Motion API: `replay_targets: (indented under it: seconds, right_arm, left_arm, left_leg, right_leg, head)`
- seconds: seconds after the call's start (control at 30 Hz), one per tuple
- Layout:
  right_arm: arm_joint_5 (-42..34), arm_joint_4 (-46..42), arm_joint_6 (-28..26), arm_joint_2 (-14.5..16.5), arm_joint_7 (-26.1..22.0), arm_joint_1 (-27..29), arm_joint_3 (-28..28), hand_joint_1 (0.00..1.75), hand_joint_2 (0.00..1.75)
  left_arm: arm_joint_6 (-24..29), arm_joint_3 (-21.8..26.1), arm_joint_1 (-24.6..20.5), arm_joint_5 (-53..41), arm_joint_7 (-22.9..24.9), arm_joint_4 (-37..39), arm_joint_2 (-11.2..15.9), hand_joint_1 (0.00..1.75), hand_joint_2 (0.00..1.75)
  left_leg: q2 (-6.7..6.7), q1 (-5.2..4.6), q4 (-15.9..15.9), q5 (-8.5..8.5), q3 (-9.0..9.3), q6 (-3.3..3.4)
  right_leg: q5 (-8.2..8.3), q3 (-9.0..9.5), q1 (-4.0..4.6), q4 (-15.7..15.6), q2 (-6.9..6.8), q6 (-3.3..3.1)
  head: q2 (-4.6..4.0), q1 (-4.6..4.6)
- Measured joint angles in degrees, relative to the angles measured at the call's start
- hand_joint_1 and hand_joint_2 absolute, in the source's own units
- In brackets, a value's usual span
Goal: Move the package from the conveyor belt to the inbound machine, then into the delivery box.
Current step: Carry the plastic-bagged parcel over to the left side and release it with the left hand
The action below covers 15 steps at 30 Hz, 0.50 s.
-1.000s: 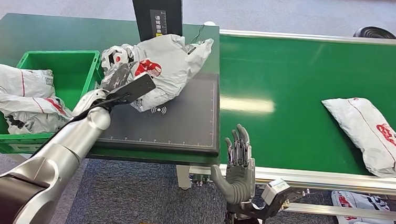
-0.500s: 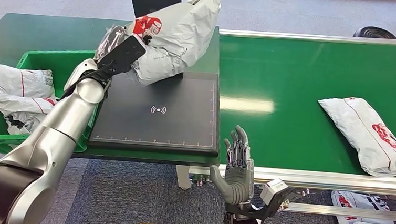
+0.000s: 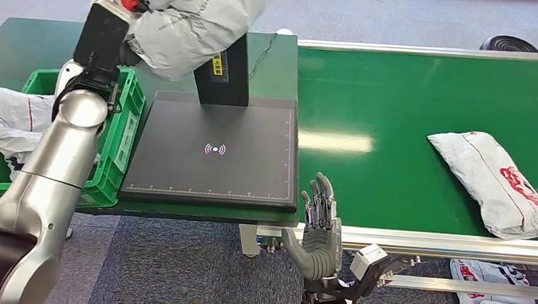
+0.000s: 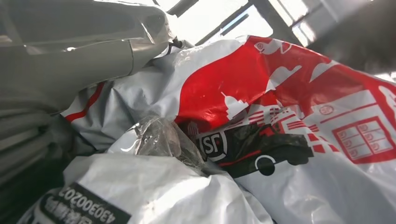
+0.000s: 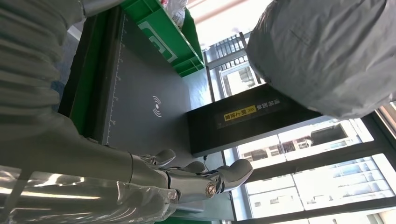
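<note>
Head view: left hand grips package | right hand spread, empty | wrist: red print

Right hand, ribbed grey cover and silver fingers spread apart, nothing held. Beyond it: dark scanner pad with ruler ticks along one edge and a white wireless symbol; black post with a yellow label standing at the pad's far end; green box just beside the pad. Grey package hanging in the air above the post, with windows behind.
</note>
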Motion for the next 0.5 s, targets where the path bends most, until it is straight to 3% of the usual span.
replay_targets:
  seconds: [0.23, 0.5]
  right_arm:
    - [-0.1, 0.0, -0.1, -0.2, 0.0, 0.7, 0.0, 0.00, 1.75]
    - [0.3, -0.5, -0.6, -0.2, 0.0, 1.5, -0.2, 0.00, 1.75]
  left_arm:
    - [1.3, -1.4, 3.1, -1.0, 1.3, -3.3, 4.9, 1.75, 1.75]
    - [2.0, -3.0, 2.9, -4.3, 2.4, -0.5, 11.4, 1.75, 1.75]
  left_leg:
    - [0.00, 0.00, 0.0, 0.02, -0.01, 0.00]
    - [0.04, 0.02, 0.0, 0.01, 0.00, -0.01]
  right_leg:
    - [0.00, 0.01, 0.00, 0.0, -0.01, 0.00]
    - [0.00, -0.05, 0.03, 0.0, 0.03, -0.01]
  head:
    - [0.00, 0.01]
    - [0.00, 0.01]
